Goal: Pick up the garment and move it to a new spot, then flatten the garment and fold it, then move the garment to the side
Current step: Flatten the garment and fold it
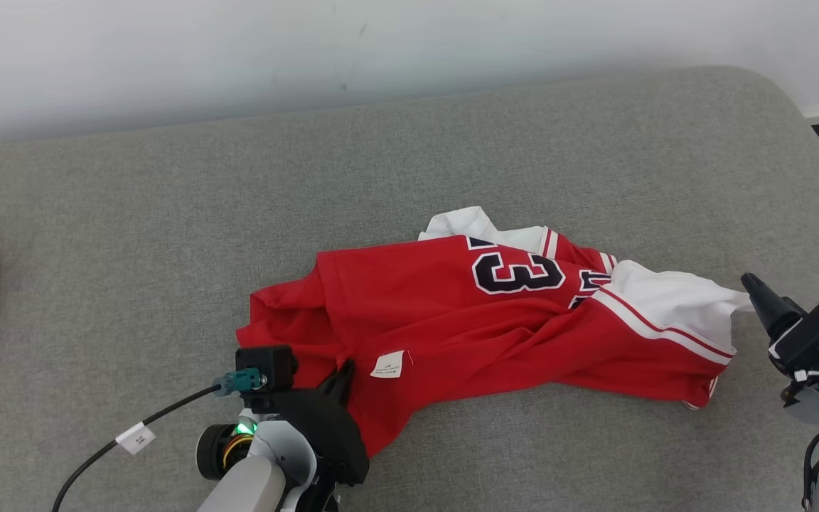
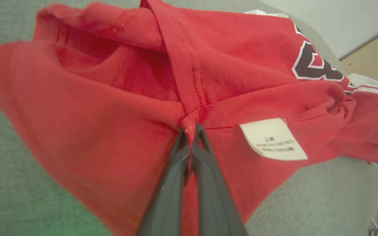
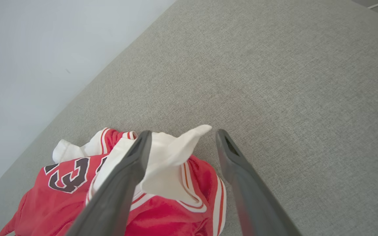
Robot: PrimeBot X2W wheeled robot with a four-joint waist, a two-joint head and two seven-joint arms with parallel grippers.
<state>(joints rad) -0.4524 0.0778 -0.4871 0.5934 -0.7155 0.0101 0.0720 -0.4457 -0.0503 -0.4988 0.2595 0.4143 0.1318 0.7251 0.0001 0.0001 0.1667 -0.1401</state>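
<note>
Left claw (image 2: 190, 129) clamped on the garment (image 1: 452, 320), right claw (image 3: 180, 134) apart.
The crumpled red-and-white garment lies mid-worktop (image 1: 168, 213) on grey fabric. The left claw pinches a red fold at its near-left edge, beside the white label (image 1: 388, 364); the right claw's fingers straddle the white sleeve (image 3: 172, 157) at the right end.

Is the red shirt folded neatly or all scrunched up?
Scrunched up. The red shirt lies in a rumpled heap, with bunched creases and uneven edges.
</note>
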